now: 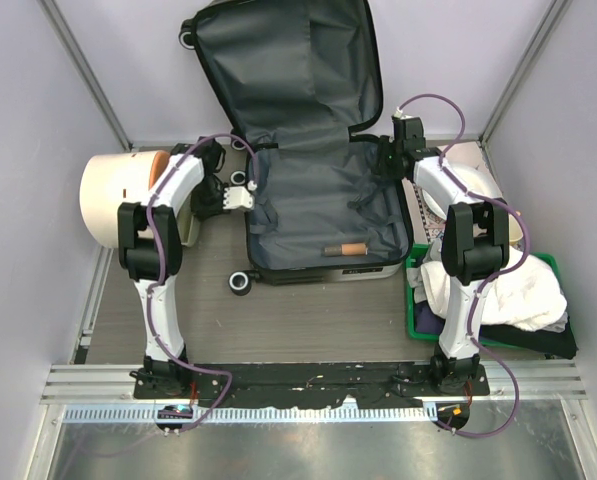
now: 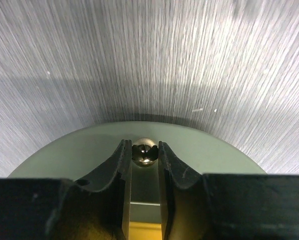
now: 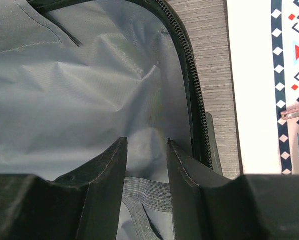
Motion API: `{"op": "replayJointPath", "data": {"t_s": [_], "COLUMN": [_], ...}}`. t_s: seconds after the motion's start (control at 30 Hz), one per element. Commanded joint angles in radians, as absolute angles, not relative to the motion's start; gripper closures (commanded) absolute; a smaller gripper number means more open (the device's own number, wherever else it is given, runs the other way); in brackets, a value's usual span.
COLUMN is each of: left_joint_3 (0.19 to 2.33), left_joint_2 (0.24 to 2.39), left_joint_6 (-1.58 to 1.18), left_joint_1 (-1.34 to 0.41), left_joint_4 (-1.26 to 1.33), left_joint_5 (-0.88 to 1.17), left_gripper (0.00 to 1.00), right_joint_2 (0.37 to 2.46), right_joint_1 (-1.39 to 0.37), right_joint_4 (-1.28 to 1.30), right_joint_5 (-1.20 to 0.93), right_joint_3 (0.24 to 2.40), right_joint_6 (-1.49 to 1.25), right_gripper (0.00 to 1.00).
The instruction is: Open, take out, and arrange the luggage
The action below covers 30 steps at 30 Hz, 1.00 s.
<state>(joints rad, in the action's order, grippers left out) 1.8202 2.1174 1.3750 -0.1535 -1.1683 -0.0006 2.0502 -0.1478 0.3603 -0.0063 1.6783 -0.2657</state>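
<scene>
The luggage [image 1: 318, 200] lies open on the counter [image 1: 298, 320], its lid leaning on the back wall. The left gripper [image 2: 144, 149] has its jaws clenched on a small shiny knob [image 2: 143, 152]. The right gripper [image 3: 145, 142] hovers over the lining, jaws released. A pull could slip off the round knob or shift the rounded unit it sits on.

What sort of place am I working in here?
Probably a lab robot test cell: plain walls on aluminium posts, arms bolted to a rail, staged luggage and green tray.
</scene>
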Motion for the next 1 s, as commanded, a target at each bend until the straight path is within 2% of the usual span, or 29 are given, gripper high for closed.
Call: {"op": "replayJointPath", "data": {"t_s": [0.0, 0.07, 0.1, 0.13, 0.2, 0.23, 0.37, 0.47, 0.7, 0.83, 0.97], "left_joint_3": [1.819, 1.796, 1.784, 1.77, 1.747, 1.747, 1.842, 1.906, 1.982, 2.037, 2.01], "left_joint_2": [2.031, 2.017, 2.0, 1.99, 1.971, 1.956, 1.941, 1.921, 1.862, 1.832, 1.789], "left_joint_6": [1.348, 1.345, 1.344, 1.344, 1.335, 1.319, 1.252, 1.21, 1.094, 0.872, 0.625], "left_joint_1": [-0.181, -0.184, -0.186, -0.187, -0.187, -0.187, -0.186, -0.186, -0.186, -0.189, -0.19], "left_joint_4": [-1.134, -1.121, -1.111, -1.089, -1.074, -1.065, -1.104, -1.132, -1.164, -1.115, -1.013], "left_joint_5": [0.136, 0.156, 0.156, 0.161, 0.163, 0.163, 0.198, 0.245, 0.302, 0.379, 0.573], "left_gripper": [0.94, 0.9, 0.83, 0.64, 0.48, 0.36, 0.32, 0.3, 0.29, 0.28, 0.28], "right_joint_2": [2.01, 2.011, 2.01, 2.01, 2.006, 2.003, 1.982, 1.979, 1.991, 1.983, 1.957], "right_joint_1": [-0.094, -0.095, -0.097, -0.097, -0.098, -0.101, -0.117, -0.135, -0.189, -0.242, -0.277], "right_joint_4": [0.38, 0.379, 0.377, 0.374, 0.373, 0.376, 0.423, 0.569, 1.068, 1.213, 1.252], "right_joint_5": [0.054, 0.022, 0.014, -0.055, -0.127, -0.202, -0.398, -0.555, -0.581, -0.554, -0.555], "right_joint_3": [1.695, 1.697, 1.697, 1.698, 1.698, 1.703, 1.732, 1.784, 1.864, 1.827, 1.775], "right_joint_6": [-0.239, -0.236, -0.232, -0.227, -0.209, -0.181, -0.071, 0.142, 0.671, 0.851, 0.899], "right_gripper": [0.56, 0.52, 0.5, 0.43, 0.38, 0.33, 0.28, 0.25, 0.25, 0.25, 0.28]}}
